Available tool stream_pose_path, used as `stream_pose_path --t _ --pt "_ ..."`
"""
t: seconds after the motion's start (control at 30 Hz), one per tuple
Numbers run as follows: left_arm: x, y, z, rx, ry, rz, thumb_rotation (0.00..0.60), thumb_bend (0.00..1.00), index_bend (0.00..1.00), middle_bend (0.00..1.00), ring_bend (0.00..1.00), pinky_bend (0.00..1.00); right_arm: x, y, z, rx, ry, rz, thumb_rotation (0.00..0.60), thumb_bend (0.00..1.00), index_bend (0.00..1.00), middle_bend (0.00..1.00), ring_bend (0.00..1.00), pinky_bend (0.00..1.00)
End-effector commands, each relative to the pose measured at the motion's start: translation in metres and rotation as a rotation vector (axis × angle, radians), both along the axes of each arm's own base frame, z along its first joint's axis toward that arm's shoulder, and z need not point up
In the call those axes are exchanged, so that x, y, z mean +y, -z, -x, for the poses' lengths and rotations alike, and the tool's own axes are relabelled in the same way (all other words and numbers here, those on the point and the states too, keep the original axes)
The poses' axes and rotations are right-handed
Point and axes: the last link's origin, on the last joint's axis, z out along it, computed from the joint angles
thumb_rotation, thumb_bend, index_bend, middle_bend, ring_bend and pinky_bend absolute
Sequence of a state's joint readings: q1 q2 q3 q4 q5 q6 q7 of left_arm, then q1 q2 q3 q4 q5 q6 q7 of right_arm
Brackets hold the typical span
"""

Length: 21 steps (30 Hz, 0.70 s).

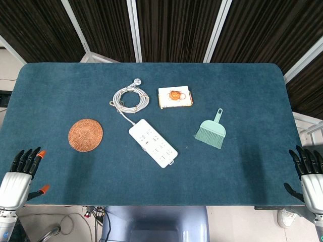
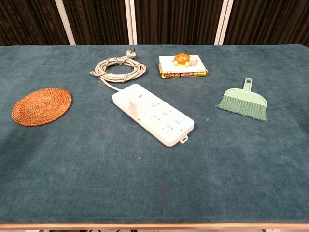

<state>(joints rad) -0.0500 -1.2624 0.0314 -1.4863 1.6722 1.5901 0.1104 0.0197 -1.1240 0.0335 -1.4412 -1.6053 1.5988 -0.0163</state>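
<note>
A white power strip (image 1: 153,142) (image 2: 152,113) lies diagonally mid-table, its grey cable coiled (image 1: 130,98) (image 2: 118,70) behind it. A round woven coaster (image 1: 86,134) (image 2: 42,106) sits to the left. A small mint-green brush (image 1: 211,131) (image 2: 244,102) lies to the right. A flat white packet with an orange turtle figure (image 1: 175,97) (image 2: 182,65) rests at the back. My left hand (image 1: 20,174) hovers at the table's near left corner, fingers spread, holding nothing. My right hand (image 1: 309,171) is at the near right corner, fingers apart and empty. Neither hand shows in the chest view.
The teal felt table (image 1: 242,166) (image 2: 96,183) spans both views, with bare cloth along the front. Dark slatted panels and white frame bars stand behind it. A chair or base shows below the front edge (image 1: 156,222).
</note>
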Motion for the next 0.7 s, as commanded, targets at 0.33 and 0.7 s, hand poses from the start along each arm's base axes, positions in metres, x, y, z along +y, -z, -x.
stream_pose_path --t 0.33,0.7 --pt "0.000 0.000 -0.002 -0.006 0.005 0.006 0.600 0.00 0.00 0.00 0.00 0.00 0.000 0.002 -0.002 -0.002 -0.011 -0.013 0.600 0.25 0.00 0.00 0.00 0.00" --pt "0.023 0.008 -0.026 0.005 0.061 0.046 0.600 0.00 0.00 0.00 0.00 0.00 -0.013 0.033 -0.039 -0.001 -0.257 -0.161 0.600 0.45 0.00 0.00 0.00 0.00"
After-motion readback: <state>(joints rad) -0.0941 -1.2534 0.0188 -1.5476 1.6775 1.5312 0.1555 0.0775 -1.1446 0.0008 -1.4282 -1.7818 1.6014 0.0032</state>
